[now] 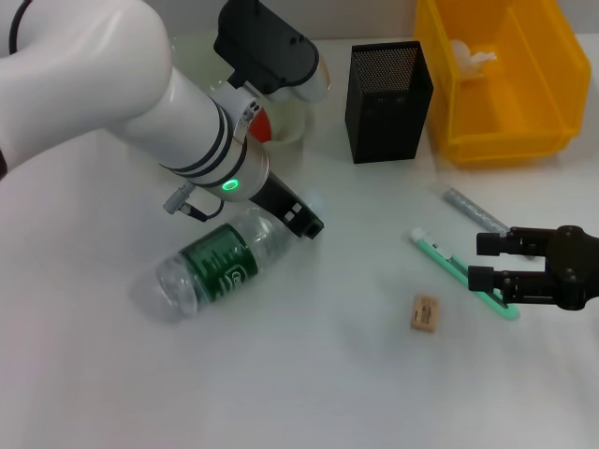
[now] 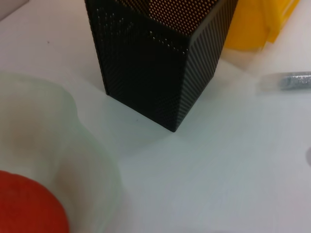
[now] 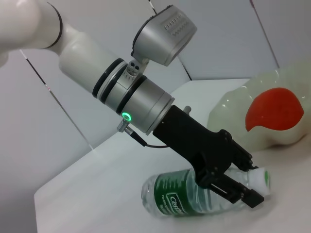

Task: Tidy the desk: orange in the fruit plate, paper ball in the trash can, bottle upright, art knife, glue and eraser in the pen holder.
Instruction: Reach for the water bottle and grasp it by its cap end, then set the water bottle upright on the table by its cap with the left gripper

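Your right claw (image 1: 485, 262) hovers open, empty, over the knife (image 1: 465, 272). Left claw (image 1: 304, 223) sits at the bottle (image 1: 217, 262) neck; grip unclear. Bottle looks slick, round: hold the neck.

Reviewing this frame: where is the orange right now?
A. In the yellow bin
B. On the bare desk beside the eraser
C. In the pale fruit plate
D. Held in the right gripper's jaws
C. The orange shows inside the pale fruit plate, behind the lying bottle.
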Motion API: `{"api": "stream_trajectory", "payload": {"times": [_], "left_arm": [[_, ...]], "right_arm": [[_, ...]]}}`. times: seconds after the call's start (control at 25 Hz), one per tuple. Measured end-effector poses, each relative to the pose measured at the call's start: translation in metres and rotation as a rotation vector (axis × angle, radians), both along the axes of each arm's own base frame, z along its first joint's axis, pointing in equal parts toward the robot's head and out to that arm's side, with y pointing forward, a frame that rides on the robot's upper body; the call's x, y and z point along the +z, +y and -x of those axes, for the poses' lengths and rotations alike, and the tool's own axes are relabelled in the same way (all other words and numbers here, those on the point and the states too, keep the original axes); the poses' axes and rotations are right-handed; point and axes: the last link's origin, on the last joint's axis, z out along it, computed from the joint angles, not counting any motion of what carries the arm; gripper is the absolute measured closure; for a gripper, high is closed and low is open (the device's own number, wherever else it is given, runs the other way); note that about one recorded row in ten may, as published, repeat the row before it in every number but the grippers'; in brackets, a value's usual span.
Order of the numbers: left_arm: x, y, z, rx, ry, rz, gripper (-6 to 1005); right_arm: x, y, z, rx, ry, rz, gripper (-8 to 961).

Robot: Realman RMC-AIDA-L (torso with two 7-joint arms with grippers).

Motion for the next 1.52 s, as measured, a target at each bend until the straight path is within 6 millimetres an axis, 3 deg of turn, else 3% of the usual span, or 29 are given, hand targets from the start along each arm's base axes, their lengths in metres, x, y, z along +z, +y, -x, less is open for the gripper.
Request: {"api": "stream_trajectory", "payload": {"times": [0.52, 0.6, 0.84, 0.92, 1.28, 1.52], "left_arm": [[-0.002, -0.006, -0.006, -0.043, -0.015, 0.011, 556], [0.012, -0.018, -0.017, -0.078, -0.219, -0.037, 556], [0.029, -0.024, -0.014, -0.101, -0.381, -0.051, 557], [0.042, -0.031, -0.003, -0.135, -0.531, -0.067, 557], [0.062, -0.041, 0.027, -0.190, -0.796, -0.186, 557], [0.075, -0.057, 0.051, -0.341, -1.041, -0.300, 558]], "right_arm": [[-0.002, -0.001, -0.001, -0.010, 0.009, 0.004, 237], [-0.002, -0.001, -0.001, -0.010, 0.013, 0.001, 237], [-0.001, -0.001, -0.002, -0.020, 0.037, -0.032, 238], [-0.002, -0.003, -0.003, -0.024, 0.043, -0.032, 238], [-0.007, -0.008, -0.005, -0.038, 0.061, -0.030, 238], [-0.009, -0.008, -0.004, -0.036, 0.072, -0.038, 238]]}}
